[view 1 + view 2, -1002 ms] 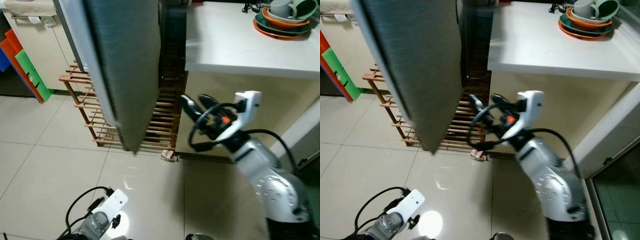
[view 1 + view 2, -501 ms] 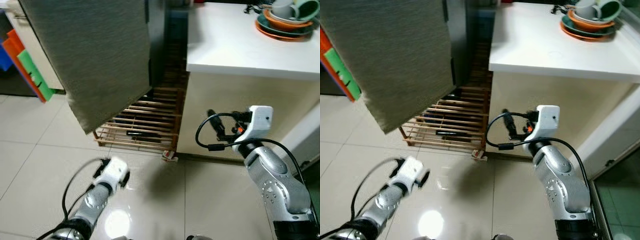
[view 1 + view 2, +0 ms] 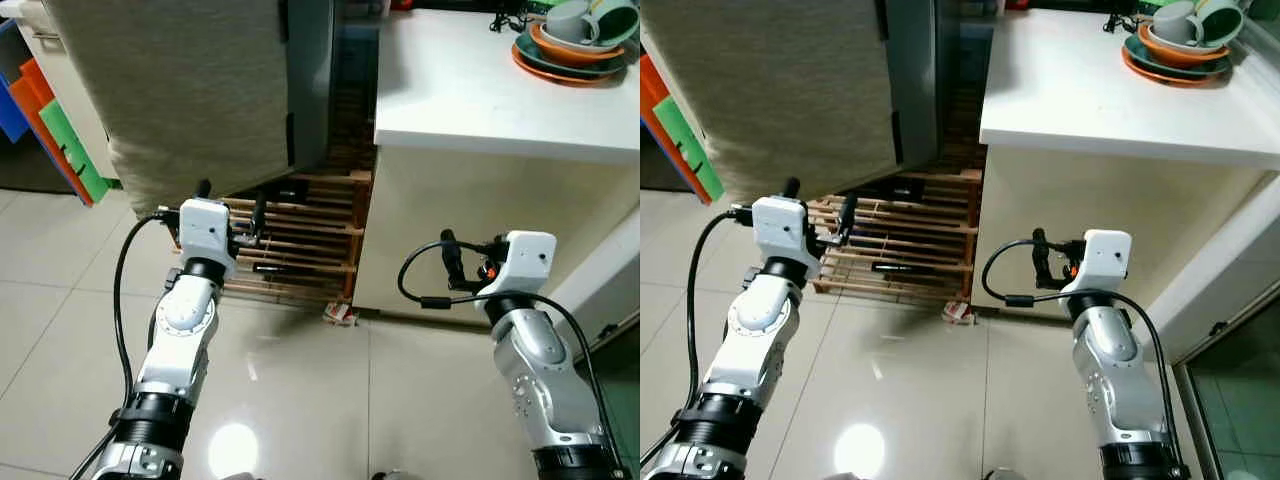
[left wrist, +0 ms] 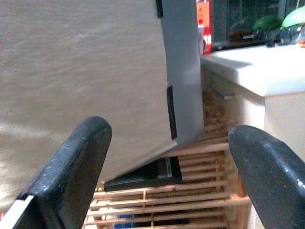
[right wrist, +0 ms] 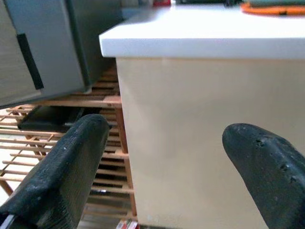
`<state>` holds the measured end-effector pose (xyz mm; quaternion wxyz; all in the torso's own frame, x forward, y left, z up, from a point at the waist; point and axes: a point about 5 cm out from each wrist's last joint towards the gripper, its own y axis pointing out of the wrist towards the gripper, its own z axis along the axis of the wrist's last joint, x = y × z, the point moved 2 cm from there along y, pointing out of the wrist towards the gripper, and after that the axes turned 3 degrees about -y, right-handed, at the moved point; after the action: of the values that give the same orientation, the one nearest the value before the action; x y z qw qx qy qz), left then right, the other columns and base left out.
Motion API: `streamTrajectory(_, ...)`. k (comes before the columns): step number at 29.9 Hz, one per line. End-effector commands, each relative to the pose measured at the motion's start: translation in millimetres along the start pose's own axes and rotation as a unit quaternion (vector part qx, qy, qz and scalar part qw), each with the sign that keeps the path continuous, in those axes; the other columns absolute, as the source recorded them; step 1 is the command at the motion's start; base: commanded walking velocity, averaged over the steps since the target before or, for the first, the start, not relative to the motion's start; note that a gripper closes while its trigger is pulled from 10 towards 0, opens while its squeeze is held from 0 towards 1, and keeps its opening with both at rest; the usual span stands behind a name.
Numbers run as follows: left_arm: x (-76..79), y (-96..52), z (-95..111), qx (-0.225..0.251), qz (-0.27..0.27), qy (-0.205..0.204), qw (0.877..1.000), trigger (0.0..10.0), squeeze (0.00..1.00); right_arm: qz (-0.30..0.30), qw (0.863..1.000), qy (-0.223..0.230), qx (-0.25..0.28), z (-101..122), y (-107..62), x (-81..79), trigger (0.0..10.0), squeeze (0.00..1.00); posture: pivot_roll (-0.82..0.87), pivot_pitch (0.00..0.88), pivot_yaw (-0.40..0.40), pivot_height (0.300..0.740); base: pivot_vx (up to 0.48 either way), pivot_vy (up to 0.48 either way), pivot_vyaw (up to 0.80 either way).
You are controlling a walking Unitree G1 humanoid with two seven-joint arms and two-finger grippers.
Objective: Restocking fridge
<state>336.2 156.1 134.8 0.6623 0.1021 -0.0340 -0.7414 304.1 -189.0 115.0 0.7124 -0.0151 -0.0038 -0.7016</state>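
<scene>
Grippers hover over the tiled floor (image 3: 300,370), both with fingers spread wide and holding nothing. Left gripper (image 3: 232,215) is raised just before the fridge door (image 3: 190,90), level with its lower edge and apart from it. Right gripper (image 3: 447,268) faces the cream side of the counter (image 3: 470,100), to the fridge's right. Under the fridge stands a wooden rack (image 3: 300,245). Farther off, stacked dishes (image 3: 575,40) sit on the counter.
</scene>
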Motion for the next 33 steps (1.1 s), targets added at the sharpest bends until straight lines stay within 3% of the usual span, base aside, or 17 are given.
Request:
streamTrajectory(1, 0.6, 5.4, 13, 0.009, -0.001, 0.009, 1.000, 10.0, 0.00, 0.011, 1.000, -0.011, 0.014, 1, 2.7, -4.8, 10.0, 0.00, -0.08, 0.000, 0.016, 0.740, 0.000, 0.000, 0.00)
streamTrajectory(7, 6.4, 7.4, 24, 0.019, -0.018, -0.013, 1.000, 10.0, 0.00, 0.008, 1.000, 0.010, 0.005, -4, 3.7, -3.2, 10.0, 0.00, -0.08, 0.000, 0.006, 0.740, 0.000, 0.000, 0.00)
streamTrajectory(17, 14.9, 7.3, 23, -0.006, -0.027, -0.031, 0.999, 10.0, 0.00, 0.019, 1.000, 0.003, 0.010, -6, 7.4, -5.9, 10.0, 0.00, -0.08, 0.000, 0.009, 0.740, 0.372, 0.302, 0.00)
streamTrajectory(33, 15.1, 3.5, 16, -0.033, -0.043, -0.022, 0.998, 10.0, 0.00, 0.016, 1.000, 0.005, 0.008, -13, 3.1, -6.3, 10.0, 0.00, -0.08, 0.000, 0.020, 0.740, 0.387, 0.282, 0.00)
